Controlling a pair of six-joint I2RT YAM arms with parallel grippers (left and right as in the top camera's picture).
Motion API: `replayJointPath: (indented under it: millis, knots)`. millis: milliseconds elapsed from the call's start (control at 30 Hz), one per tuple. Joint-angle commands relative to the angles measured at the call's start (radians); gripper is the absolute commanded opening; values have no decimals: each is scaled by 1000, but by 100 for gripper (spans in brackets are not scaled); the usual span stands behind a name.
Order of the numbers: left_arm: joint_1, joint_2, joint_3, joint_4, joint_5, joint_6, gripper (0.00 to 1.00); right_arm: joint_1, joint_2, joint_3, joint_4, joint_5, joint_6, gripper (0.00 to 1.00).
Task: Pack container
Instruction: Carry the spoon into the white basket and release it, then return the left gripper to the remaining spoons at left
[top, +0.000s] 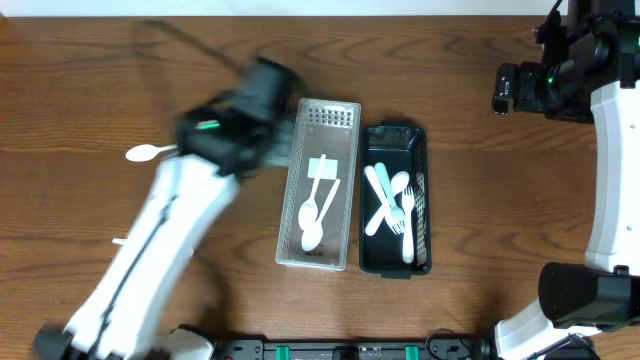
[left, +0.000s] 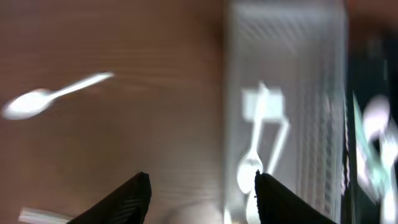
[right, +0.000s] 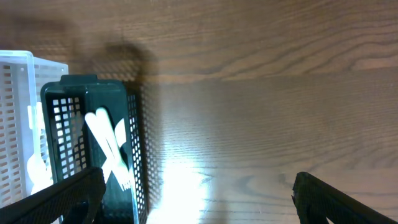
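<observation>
Clearly the left gripper, fingers spread and seemingly empty through the blur, sits nearer the loose white plastic spoon. That spoon lies on the brown wooden table to its left, handle toward it.

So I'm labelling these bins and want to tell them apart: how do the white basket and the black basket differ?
The white basket is pale, the black basket dark. The white basket holds spoons; the black basket holds crossed cutlery, a fork among it. The white basket is slightly longer than the black basket. Both are slotted, rectangular, and sit side by side.
</observation>
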Motion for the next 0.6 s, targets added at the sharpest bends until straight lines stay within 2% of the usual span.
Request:
replayJointPath:
  millis: [0,133,200,300,333,433,567]
  knots:
    - [171,-90,11,-100,-108,-317,57,-3,5,8,-1,3,-14,99]
    - [392,-127,-3,-255,-108,-665,58,-3,5,8,0,3,-14,99]
    - [487,-127,-24,-296,-108,-768,58,-3,5,8,1,3,-14,99]
    - [587,-126,-83,-275,-106,-807,85,-3,5,8,3,3,-14,99]
    - [617,-125,-111,-256,-99,-809,90,-3,5,8,3,3,-14,99]
    - [685,-125,-220,-179,-76,-811,94,-3,5,8,2,3,-14,99]
    - [761,-125,-392,-33,-8,-812,95,-3,5,8,-2,3,-14,99]
